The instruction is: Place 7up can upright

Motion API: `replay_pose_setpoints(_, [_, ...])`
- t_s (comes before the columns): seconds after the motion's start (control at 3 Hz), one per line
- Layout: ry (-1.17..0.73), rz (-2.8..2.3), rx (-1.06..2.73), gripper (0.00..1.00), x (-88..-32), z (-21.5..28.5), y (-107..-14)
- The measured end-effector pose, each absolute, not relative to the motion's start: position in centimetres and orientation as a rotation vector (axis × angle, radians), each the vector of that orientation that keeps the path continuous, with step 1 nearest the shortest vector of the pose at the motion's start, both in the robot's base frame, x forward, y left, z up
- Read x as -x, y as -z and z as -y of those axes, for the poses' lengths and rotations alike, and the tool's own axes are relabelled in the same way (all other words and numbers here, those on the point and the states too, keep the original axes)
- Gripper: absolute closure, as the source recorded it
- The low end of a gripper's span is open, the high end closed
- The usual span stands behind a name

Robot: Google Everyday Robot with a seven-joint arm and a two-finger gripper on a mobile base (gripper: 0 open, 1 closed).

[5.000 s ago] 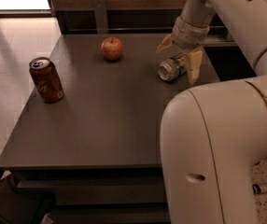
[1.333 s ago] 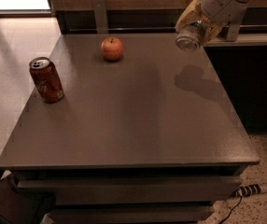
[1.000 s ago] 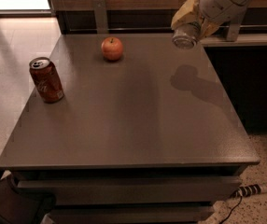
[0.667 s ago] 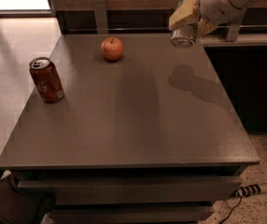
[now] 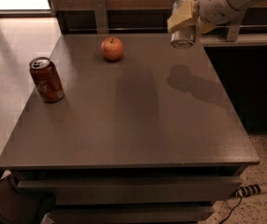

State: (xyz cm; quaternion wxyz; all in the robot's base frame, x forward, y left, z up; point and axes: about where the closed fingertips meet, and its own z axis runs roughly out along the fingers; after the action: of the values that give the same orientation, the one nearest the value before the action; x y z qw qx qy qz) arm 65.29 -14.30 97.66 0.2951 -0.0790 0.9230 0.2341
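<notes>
The 7up can (image 5: 184,33), silvery with silver ends, hangs nearly upright in the air above the far right part of the grey table (image 5: 133,125). My gripper (image 5: 186,18) is shut on the 7up can, with tan pads on either side of it, and my white arm reaches in from the top right. The can's shadow falls on the tabletop below and to the right of it.
A red apple (image 5: 112,48) sits at the far middle of the table. A red cola can (image 5: 46,79) stands upright near the left edge. A wooden wall and a ledge run behind the table. A power strip (image 5: 255,189) lies on the floor at lower right.
My gripper has lifted the 7up can off the table, carried it up, and turned it from lying on its side to nearly upright.
</notes>
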Motion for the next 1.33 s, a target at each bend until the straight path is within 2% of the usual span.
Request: replay_pose_setpoints(1.33, [-0.624,-1.978,0.567,1.00,-65.9,10.7,-98.2])
